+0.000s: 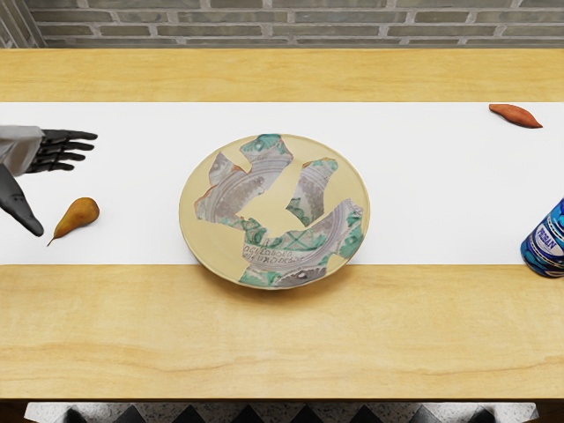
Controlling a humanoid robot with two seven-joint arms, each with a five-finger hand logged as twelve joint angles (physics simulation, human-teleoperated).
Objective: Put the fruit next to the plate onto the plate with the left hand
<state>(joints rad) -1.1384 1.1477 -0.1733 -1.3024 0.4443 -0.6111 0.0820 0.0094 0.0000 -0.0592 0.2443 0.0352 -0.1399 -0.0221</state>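
Observation:
A brown-orange pear point(77, 216) lies on the white runner to the left of the plate, stem pointing down-left. The plate point(275, 210) is wide and yellowish with grey and green broken patterns, in the middle of the table, with nothing on it. My left hand point(44, 167) comes in from the left edge, black fingers spread and holding nothing. Its fingers reach right at the top and the thumb points down just left of the pear, a small gap away. No right hand shows.
An orange sweet potato point(515, 115) lies at the far right back of the runner. A blue can point(546, 241) stands at the right edge. The white runner point(423, 176) crosses the wooden table point(282, 326); a brick wall is behind.

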